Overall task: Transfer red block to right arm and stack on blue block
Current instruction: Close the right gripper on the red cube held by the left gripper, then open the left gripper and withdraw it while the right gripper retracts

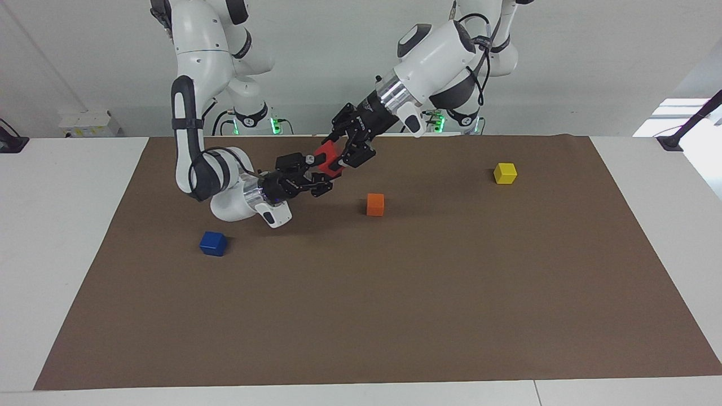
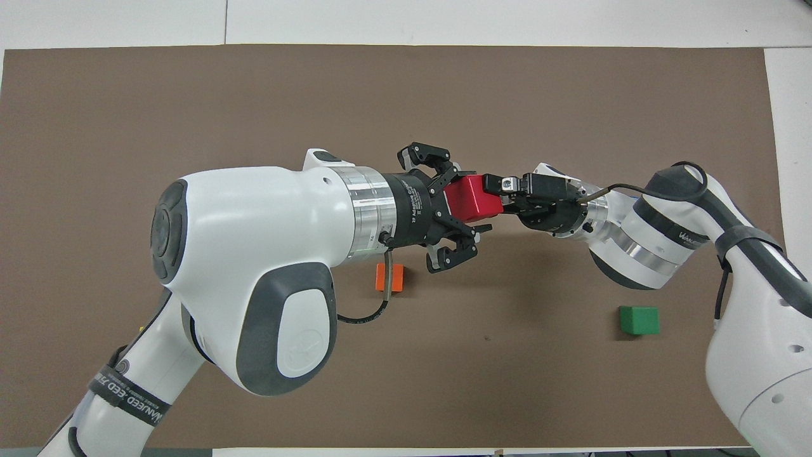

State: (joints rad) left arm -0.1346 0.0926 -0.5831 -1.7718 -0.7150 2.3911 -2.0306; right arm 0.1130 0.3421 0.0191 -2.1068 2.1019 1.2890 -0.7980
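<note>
The red block (image 1: 325, 155) (image 2: 468, 195) hangs in the air over the brown mat, between both grippers. My right gripper (image 1: 317, 169) (image 2: 497, 195) is shut on the block's end toward the right arm. My left gripper (image 1: 338, 158) (image 2: 474, 200) still surrounds the block's other end, its fingers spread slightly off the block's sides. The blue block (image 1: 213, 243) lies on the mat toward the right arm's end, farther from the robots than the right wrist. The right arm hides it in the overhead view.
An orange block (image 1: 375, 204) (image 2: 390, 277) lies on the brown mat (image 1: 395, 316) below the left wrist. A yellow block (image 1: 505, 173) sits toward the left arm's end. A green block (image 2: 639, 319) rests close to the robots near the right arm.
</note>
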